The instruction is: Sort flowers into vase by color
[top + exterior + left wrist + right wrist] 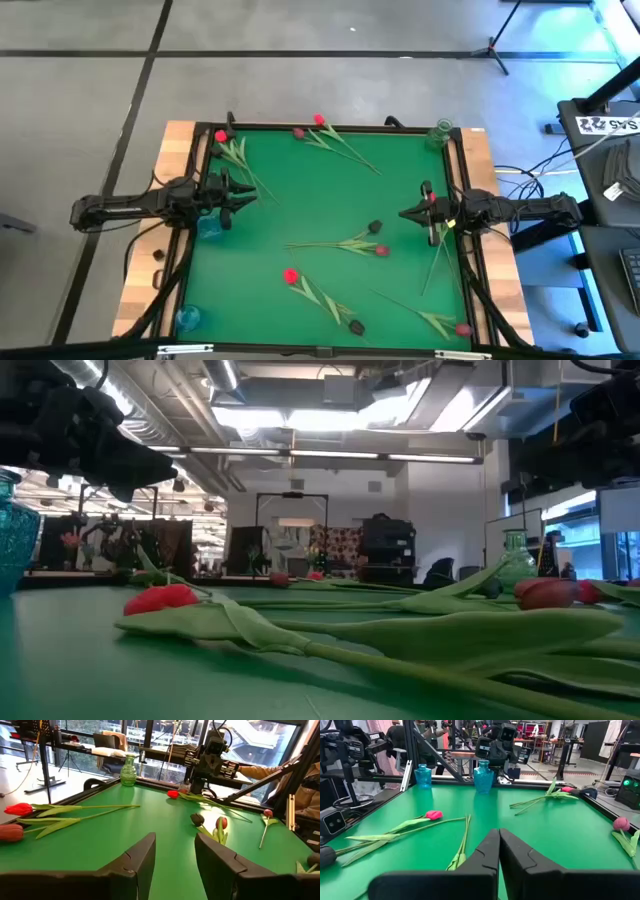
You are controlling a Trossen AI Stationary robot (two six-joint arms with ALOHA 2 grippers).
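Observation:
Artificial tulips lie flat and scattered on the green mat (400, 160): red heads (290, 275) (318, 120) (222, 135), dark heads (375, 228) (356, 326). My left gripper (238, 195) (175, 840) hovers open at the table's left edge, beside a blue vase (210, 228). My right gripper (405, 213) (499, 832) is shut with nothing between its fingers, above the mat near the right edge. One red tulip (432, 197) (172, 794) lies under the right arm, its stem (432, 265) running toward the near edge.
A second blue vase (187, 318) stands at the near left corner and a green glass vase (440, 132) (128, 770) at the far right corner. Wooden borders (150, 250) and black frame bars edge the mat. Open mat lies between the two grippers around (320, 200).

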